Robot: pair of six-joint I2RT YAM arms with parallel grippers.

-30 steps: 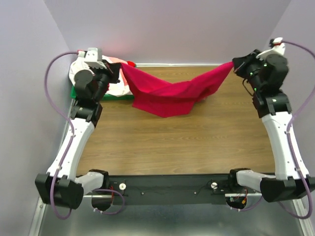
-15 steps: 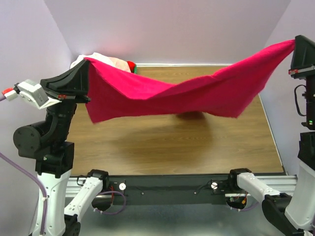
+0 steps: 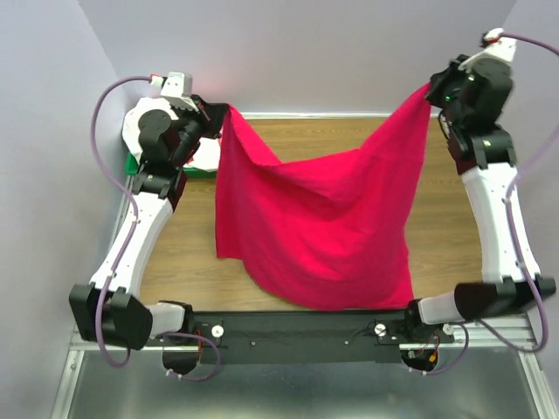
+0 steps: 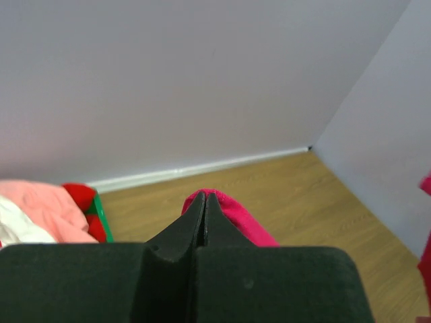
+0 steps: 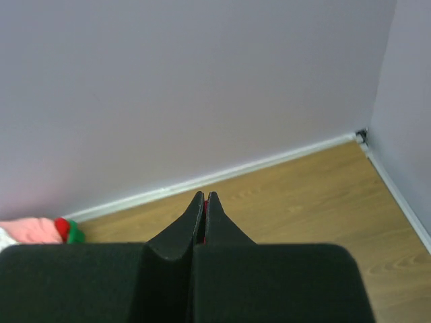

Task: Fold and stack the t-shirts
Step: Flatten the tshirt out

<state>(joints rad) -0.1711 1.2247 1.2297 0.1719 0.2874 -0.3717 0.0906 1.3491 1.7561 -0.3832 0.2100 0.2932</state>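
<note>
The magenta-red t-shirt [image 3: 323,227] hangs spread above the desk [image 3: 179,253], held up by two of its upper corners. The left pincer [image 3: 225,115] is clenched on one corner above the desk's far-left corner. In the left wrist view its fingertips [image 4: 195,217] meet with no gap, and a fold of magenta cloth pokes out just beyond them. The right pincer [image 3: 431,91] is clenched on the other corner above the desk's far-right corner. In the right wrist view its black fingers press together, and only a thin sliver of red shows between them.

Between the two grips the shirt's top edge sags in a deep V over the desk's far half. Below this the cloth falls as a wide, creased sheet. In the top view its lowest hem reaches the desk's near edge, right of centre; whether it touches the wood cannot be told.

At the desk's far-left corner sits the green tray [image 4: 102,219]. In it lie a pale pink shirt [image 4: 40,205], a white shirt [image 4: 19,232] and a bit of red cloth [image 4: 81,196], bunched together.
</note>
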